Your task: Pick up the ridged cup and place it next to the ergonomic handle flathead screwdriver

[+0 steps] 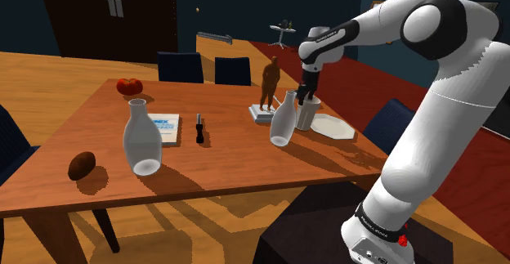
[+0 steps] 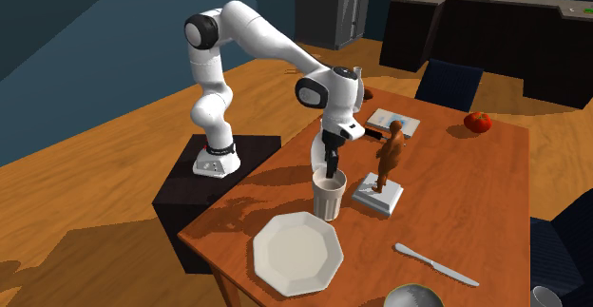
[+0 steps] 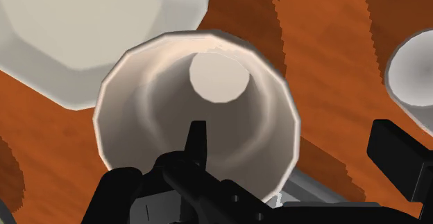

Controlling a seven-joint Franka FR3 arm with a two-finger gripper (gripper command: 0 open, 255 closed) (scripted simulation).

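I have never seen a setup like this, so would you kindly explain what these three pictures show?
It is a white robot arm on a dark box beside a wooden table. One picture looks from beside the arm's base, one from another side of the table, and one from a camera on the hand, looking down. On the table are a pale cup, a white plate, a brown figurine, two white bottles, a tomato, a small screwdriver and a knife. The black end effector hangs over the cup, one finger inside it and the other outside; they stand apart, so nothing is held yet.
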